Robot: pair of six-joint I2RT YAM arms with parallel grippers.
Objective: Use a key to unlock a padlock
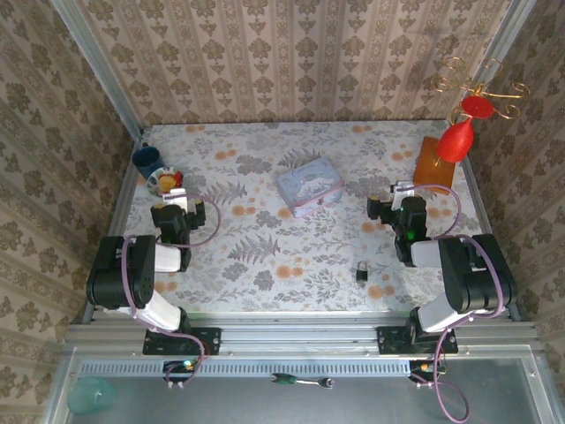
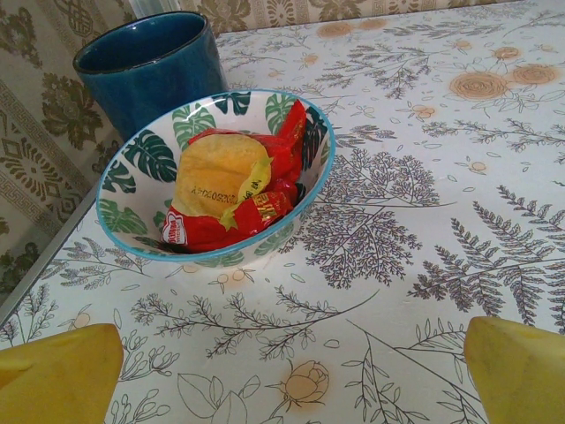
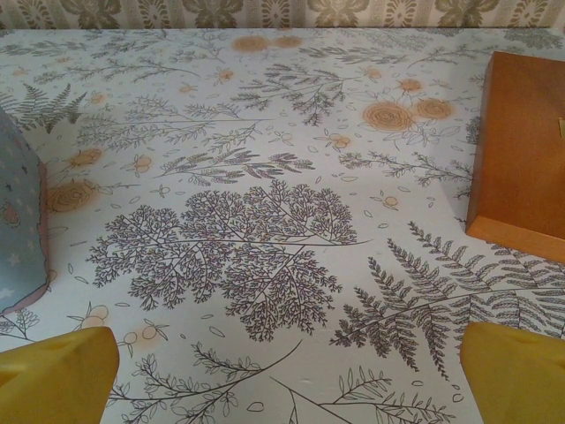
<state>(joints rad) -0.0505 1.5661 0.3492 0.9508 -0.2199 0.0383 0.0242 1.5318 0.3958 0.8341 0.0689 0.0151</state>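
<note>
The padlock (image 1: 363, 273) is a tiny dark body with a thin shackle, standing on the floral tablecloth near the front, just left of the right arm. I cannot make out the key anywhere. My left gripper (image 1: 175, 196) sits at the far left, pointing at a bowl, well away from the padlock. In its wrist view the left gripper (image 2: 291, 380) is open, yellow fingertips (image 2: 57, 375) wide apart over bare cloth. My right gripper (image 1: 402, 191) is behind the padlock. The right gripper (image 3: 287, 380) is open too, with nothing between its fingertips (image 3: 516, 371).
A pastel tin box (image 1: 310, 187) lies mid-table, its edge (image 3: 19, 221) at the right wrist view's left. A leaf-patterned bowl (image 2: 132, 159) of red wrappers and a blue cup (image 2: 146, 75) stand far left. A wooden block (image 3: 521, 150) and a red ornament (image 1: 459, 137) are far right.
</note>
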